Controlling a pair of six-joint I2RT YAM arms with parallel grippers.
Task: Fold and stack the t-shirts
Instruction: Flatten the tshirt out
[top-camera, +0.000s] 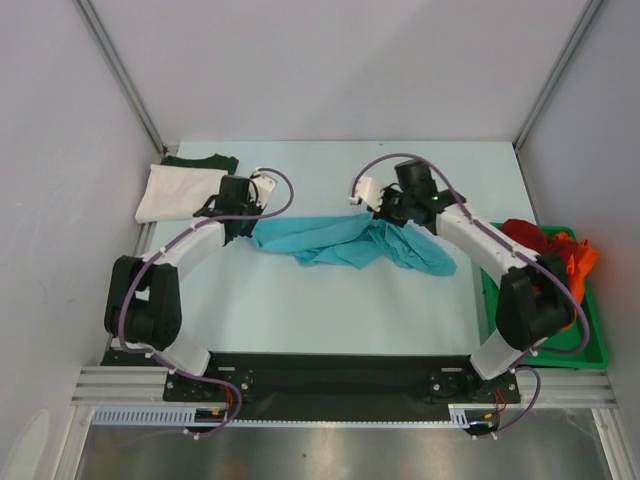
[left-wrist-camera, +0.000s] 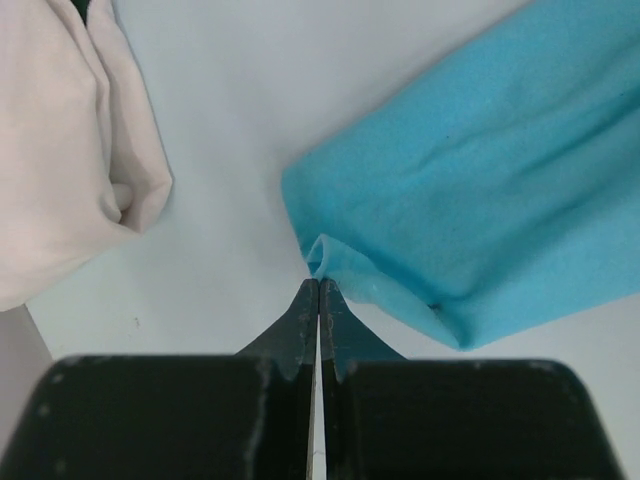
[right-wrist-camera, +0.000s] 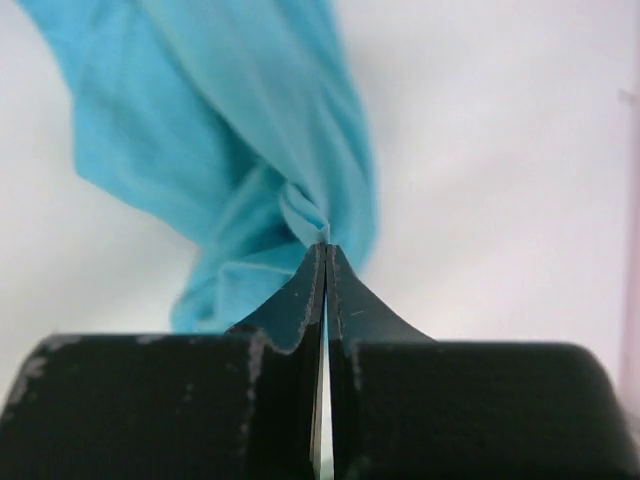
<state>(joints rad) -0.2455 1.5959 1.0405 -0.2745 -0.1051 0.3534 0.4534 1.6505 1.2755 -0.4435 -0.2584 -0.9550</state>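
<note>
A turquoise t-shirt (top-camera: 345, 241) lies crumpled across the middle of the table. My left gripper (top-camera: 246, 226) is shut on its left edge; the left wrist view shows the cloth (left-wrist-camera: 470, 200) pinched at the tips of that gripper (left-wrist-camera: 319, 282). My right gripper (top-camera: 385, 218) is shut on a bunched fold near the shirt's right side, and the cloth (right-wrist-camera: 250, 150) hangs from that gripper's tips (right-wrist-camera: 325, 248). A folded white t-shirt (top-camera: 180, 190) rests on a dark green t-shirt (top-camera: 203, 160) at the back left. Red (top-camera: 525, 234) and orange (top-camera: 578, 256) t-shirts sit in a heap at the right.
A flat green tray (top-camera: 590, 345) at the right edge holds the red and orange heap. Grey walls and metal frame posts enclose the table on three sides. The white shirt (left-wrist-camera: 60, 140) lies close to the left of my left gripper.
</note>
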